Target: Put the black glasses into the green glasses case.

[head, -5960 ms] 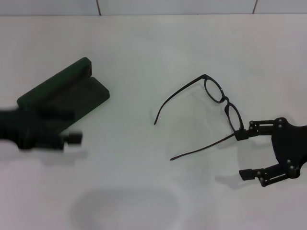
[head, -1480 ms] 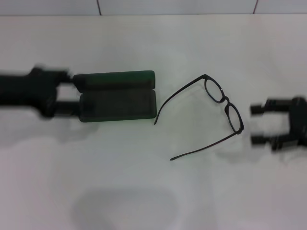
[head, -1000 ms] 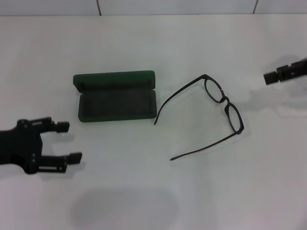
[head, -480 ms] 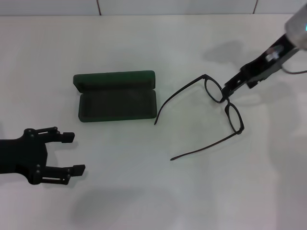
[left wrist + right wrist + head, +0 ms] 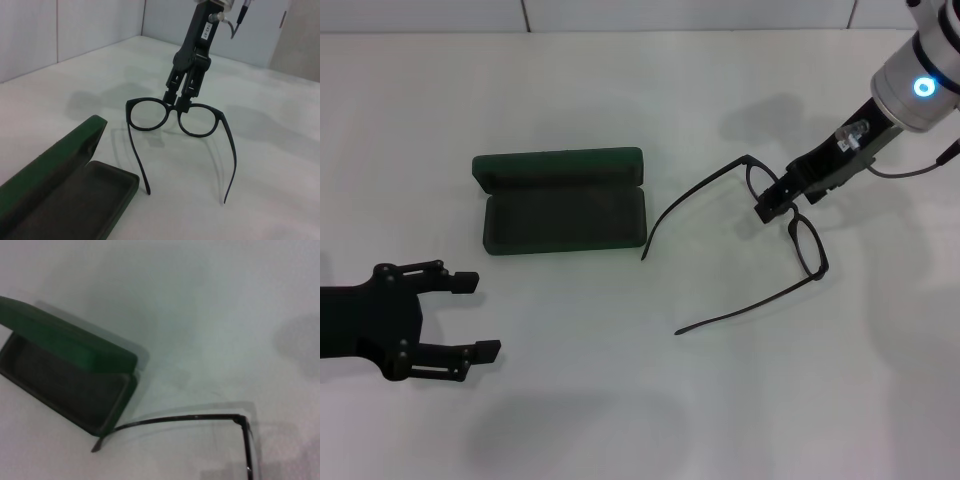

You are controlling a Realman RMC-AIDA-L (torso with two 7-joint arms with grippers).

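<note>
The green glasses case (image 5: 563, 202) is laid open, well to the left of the right gripper (image 5: 772, 205), ready to be filled. The black glasses (image 5: 790, 222) are pinched at the middle bridge by that nearly closed claw, so both sides can be lifted evenly. The left gripper (image 5: 470, 315) is kept wide open, empty and far off.

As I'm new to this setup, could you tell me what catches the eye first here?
The right gripper reaches down over the bridge of the black glasses, which lie unfolded on the white table. To their left sits the green glasses case, lid open and empty. The left gripper hovers open near the front edge, away from both.
</note>
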